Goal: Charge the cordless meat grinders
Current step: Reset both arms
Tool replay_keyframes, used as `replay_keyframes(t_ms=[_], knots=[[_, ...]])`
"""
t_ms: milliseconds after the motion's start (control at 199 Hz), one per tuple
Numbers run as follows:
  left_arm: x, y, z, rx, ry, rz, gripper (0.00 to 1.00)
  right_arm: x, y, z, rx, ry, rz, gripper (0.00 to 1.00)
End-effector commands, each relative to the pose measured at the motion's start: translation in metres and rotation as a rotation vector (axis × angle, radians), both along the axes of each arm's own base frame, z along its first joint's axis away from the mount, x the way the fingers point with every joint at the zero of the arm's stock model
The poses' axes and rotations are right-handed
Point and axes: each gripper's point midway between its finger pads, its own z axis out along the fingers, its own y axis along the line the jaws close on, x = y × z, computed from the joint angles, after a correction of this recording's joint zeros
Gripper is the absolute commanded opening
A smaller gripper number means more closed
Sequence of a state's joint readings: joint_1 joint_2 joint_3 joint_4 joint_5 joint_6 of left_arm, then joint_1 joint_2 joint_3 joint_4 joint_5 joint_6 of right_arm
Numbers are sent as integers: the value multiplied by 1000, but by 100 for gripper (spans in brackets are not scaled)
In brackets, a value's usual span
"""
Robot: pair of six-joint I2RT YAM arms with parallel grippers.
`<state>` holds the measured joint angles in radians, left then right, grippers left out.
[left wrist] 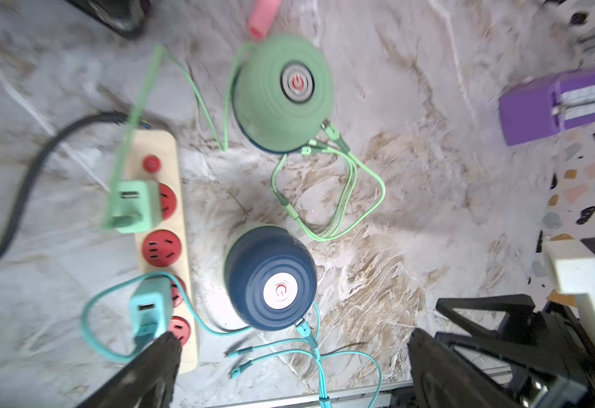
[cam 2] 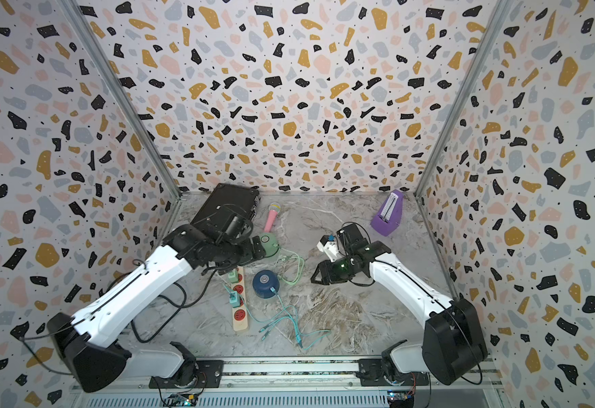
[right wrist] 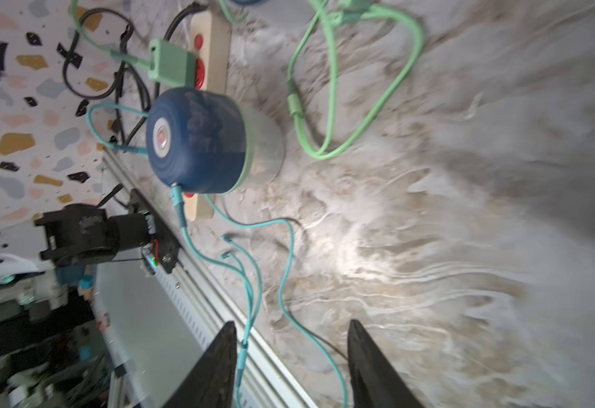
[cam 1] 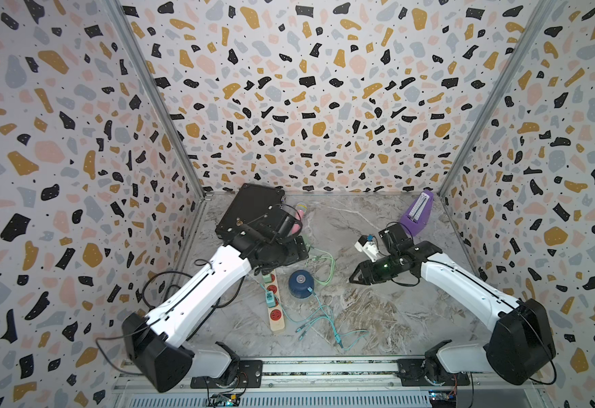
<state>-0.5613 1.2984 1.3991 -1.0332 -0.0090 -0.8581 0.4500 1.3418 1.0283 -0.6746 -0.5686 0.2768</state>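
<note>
In a top view, the mint green grinder (cam 2: 271,245) is partly covered by the left arm's wrist, as are the black case (cam 2: 225,201) and the far end of the power strip (cam 2: 240,318). In the left wrist view, the pink microphone (left wrist: 262,16), the purple metronome (left wrist: 554,106) and the left gripper (left wrist: 296,374) are cut off by the edges. The right wrist view is blurred; there the teal adapter (left wrist: 145,311) is hidden behind the navy grinder (right wrist: 197,141).

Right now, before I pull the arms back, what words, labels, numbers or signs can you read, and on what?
Red power sign: silver button of the mint green grinder.
Red power sign, partly blurred: white button of the navy grinder.
Purple metronome scale: marks too blurred to read.
Power strip: no lettering readable.
No words or numbers legible anywhere.
</note>
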Motion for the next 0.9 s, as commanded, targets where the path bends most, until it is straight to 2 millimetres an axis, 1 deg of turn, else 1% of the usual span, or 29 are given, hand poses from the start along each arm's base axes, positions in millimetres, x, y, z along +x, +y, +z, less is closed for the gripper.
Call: replay_keyframes(t_ms=[0, 65, 95, 160, 246, 311, 381, 401, 416, 421, 436, 441, 451, 476, 532, 537, 617, 667, 692, 712, 767, 837, 898], knots=[[-6, 58, -2, 136, -6, 6, 99, 27, -40, 12, -131, -139, -101, 53], [4, 80, -3, 152, -58, -5, 99, 43, -62, 10, -191, -197, -172, 55], [12, 90, -3, 172, -100, -11, 99, 50, -73, 8, -226, -227, -209, 56], [28, 115, -8, 235, -174, -14, 99, 65, -95, 5, -269, -285, -298, 60], [48, 159, -26, 338, -219, 72, 99, 82, -123, 3, -273, -341, -444, 63], [63, 182, -41, 420, -268, 83, 99, 92, -143, -1, -267, -379, -550, 64], [76, 205, -57, 463, -320, 132, 99, 98, -166, -6, -281, -422, -667, 70], [79, 209, -62, 457, -334, 145, 99, 99, -172, -7, -285, -433, -695, 74], [81, 213, -65, 454, -343, 159, 99, 100, -176, -8, -288, -442, -712, 79], [81, 215, -66, 452, -345, 162, 99, 100, -177, -8, -288, -446, -718, 81], [82, 218, -71, 448, -348, 170, 99, 101, -181, -8, -294, -456, -733, 95], [83, 219, -72, 447, -348, 172, 99, 101, -182, -8, -295, -460, -737, 97], [83, 221, -75, 445, -349, 176, 99, 101, -184, -8, -300, -466, -745, 99], [83, 226, -82, 443, -348, 185, 99, 102, -189, -8, -313, -484, -763, 100], [82, 235, -97, 456, -345, 193, 99, 102, -199, -7, -354, -518, -789, 100], [84, 236, -95, 458, -358, 196, 99, 102, -200, -7, -358, -520, -790, 100], [90, 241, -105, 471, -438, 196, 99, 101, -215, -8, -425, -560, -832, 100], [94, 237, -110, 444, -498, 195, 99, 100, -227, -9, -457, -586, -881, 100], [97, 232, -113, 414, -523, 186, 99, 98, -231, -12, -466, -586, -897, 100], [99, 227, -115, 383, -538, 180, 99, 101, -235, -9, -460, -610, -918, 100], [103, 219, -124, 323, -562, 177, 99, 100, -242, -14, -467, -619, -950, 100], [105, 221, -137, 303, -584, 218, 99, 98, -250, -22, -491, -626, -970, 100], [107, 226, -137, 335, -607, 242, 99, 98, -253, -29, -506, -639, -972, 100]])
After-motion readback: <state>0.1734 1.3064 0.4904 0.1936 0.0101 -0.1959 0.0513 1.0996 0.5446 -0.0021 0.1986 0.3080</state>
